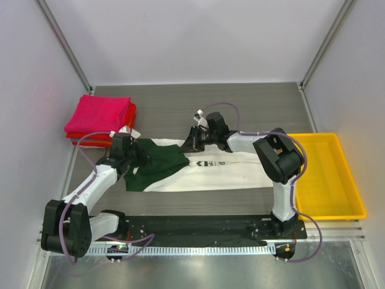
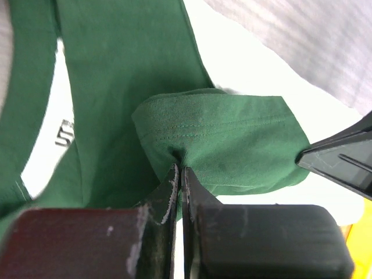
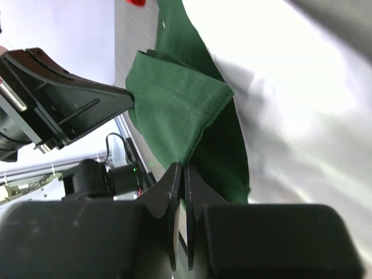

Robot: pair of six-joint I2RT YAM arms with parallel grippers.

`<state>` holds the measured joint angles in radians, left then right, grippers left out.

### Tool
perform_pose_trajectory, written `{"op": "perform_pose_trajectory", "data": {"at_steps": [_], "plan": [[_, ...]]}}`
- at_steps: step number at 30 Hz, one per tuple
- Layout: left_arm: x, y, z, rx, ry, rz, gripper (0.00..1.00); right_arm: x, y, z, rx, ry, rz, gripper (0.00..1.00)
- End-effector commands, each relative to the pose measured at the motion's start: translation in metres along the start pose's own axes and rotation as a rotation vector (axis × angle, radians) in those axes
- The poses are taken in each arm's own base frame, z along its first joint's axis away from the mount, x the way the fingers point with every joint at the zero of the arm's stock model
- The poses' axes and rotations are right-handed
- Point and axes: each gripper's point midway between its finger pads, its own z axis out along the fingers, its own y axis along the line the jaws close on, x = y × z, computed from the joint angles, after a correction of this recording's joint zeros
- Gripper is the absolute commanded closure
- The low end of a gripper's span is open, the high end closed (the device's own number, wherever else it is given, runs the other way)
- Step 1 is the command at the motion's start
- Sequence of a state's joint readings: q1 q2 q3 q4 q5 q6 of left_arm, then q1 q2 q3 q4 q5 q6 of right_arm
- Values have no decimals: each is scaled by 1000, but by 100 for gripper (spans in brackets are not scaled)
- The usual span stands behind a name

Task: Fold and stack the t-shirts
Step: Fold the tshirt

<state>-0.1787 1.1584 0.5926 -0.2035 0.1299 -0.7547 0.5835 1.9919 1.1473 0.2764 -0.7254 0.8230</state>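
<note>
Left gripper: you're clamped on the green sleeve of the cream t-shirt.
Right gripper: clamped there too.
Beside you: folded stack left, yellow tray right.

Cream shirt with dark lettering, lying long and flat in front of me, its green sleeve raised in a fold, pink shirt folded square on red shirt, far left.

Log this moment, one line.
left gripper: shut on white t-shirt's green sleeve | right gripper: shut on green sleeve | folded stack: far left
</note>
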Motion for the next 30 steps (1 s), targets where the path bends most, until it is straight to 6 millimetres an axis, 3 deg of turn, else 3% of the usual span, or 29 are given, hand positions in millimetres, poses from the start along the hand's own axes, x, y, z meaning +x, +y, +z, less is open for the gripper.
{"op": "perform_pose_trajectory", "data": {"at_steps": [1, 13, 15, 17, 18, 22, 27, 30], "plan": [[17, -5, -9, 39, 59, 0, 98, 4, 30, -13, -70, -13, -55, 89], [67, -17, -31, 61, 231, 4, 94, 52, 19, -29, -43, 48, -27, 86], [73, -17, -34, 63, 255, 10, 85, 64, 14, -32, -29, 69, -33, 70], [75, -22, -40, 85, 263, 11, 57, 71, 11, -37, -15, 73, -42, 53], [76, -23, -43, 87, 269, 11, 54, 72, 11, -39, -11, 71, -48, 51], [49, -25, -53, 45, 158, 34, 40, 66, 13, -42, 28, 65, -103, 48], [21, -21, -46, -56, 168, 75, 40, 43, 19, -37, 92, 45, -207, 49], [-3, -22, -33, -68, 153, 34, 40, 28, 32, -27, 59, 26, -221, 57]]}}
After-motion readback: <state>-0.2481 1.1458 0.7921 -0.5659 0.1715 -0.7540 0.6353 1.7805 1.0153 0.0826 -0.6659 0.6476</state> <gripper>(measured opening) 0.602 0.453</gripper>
